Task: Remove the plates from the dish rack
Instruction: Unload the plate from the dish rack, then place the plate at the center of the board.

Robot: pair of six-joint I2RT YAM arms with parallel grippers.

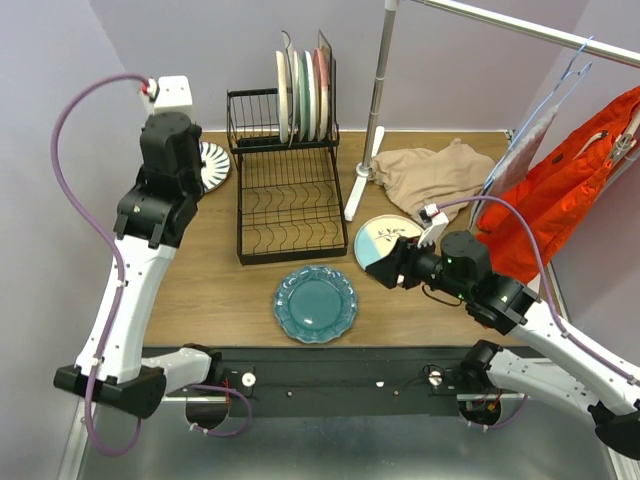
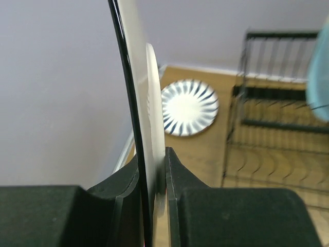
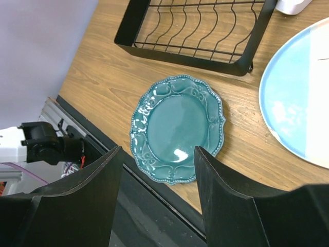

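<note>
The black wire dish rack stands at the back middle, with several plates upright in its upper basket and its lower tray bare. My left gripper is shut on the rim of a pale plate, seen edge-on and held in the air left of the rack. In the top view my left arm hides that plate. A white plate with dark stripes lies flat below. My right gripper is open and empty above and to the right of the scalloped teal plate. The cream-blue plate lies right of it.
A metal clothes-rail stand rises right of the rack, with its white foot beside the lower tray. A beige cloth lies at the back right and an orange garment hangs at the right. The purple wall is close on the left.
</note>
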